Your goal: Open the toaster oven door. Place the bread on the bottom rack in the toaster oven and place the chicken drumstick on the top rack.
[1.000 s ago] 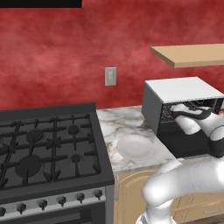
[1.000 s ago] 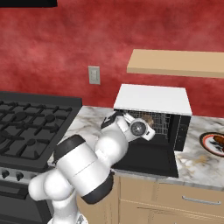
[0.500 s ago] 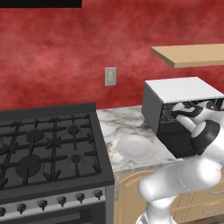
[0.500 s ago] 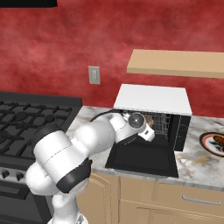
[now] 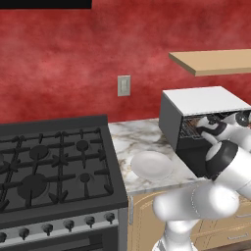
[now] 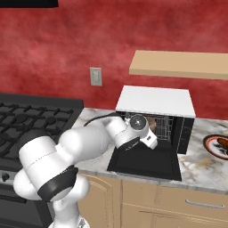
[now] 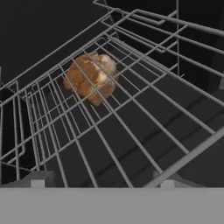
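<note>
While the wide flat black toaster oven door lies folded down flat on the marble counter in front of the boxy black toaster oven with the flat white top, the first part of the task reads as done. In the hand view a lumpy golden-brown piece of food, most likely the bread, lies under the bars of a silver wire rack, at about eleven o'clock from the middle of that view, so it seems to rest on the lower level inside the cavity. I judge the bread step finished, though the pictures do not let me name the food with full certainty.

The white arm's two-finger gripper sits at the oven mouth, just above the open door, and its fingers stand spread with nothing between them.

What is left is the chicken drumstick. At three o'clock from the oven, well apart along the counter, a white round plate with a red band and dark rim and with brown food on it shows at the edge of the right base view; that may be the drumstick, but it is too small to tell. A plain white round plate sits between the black gas stove and the oven.
</note>
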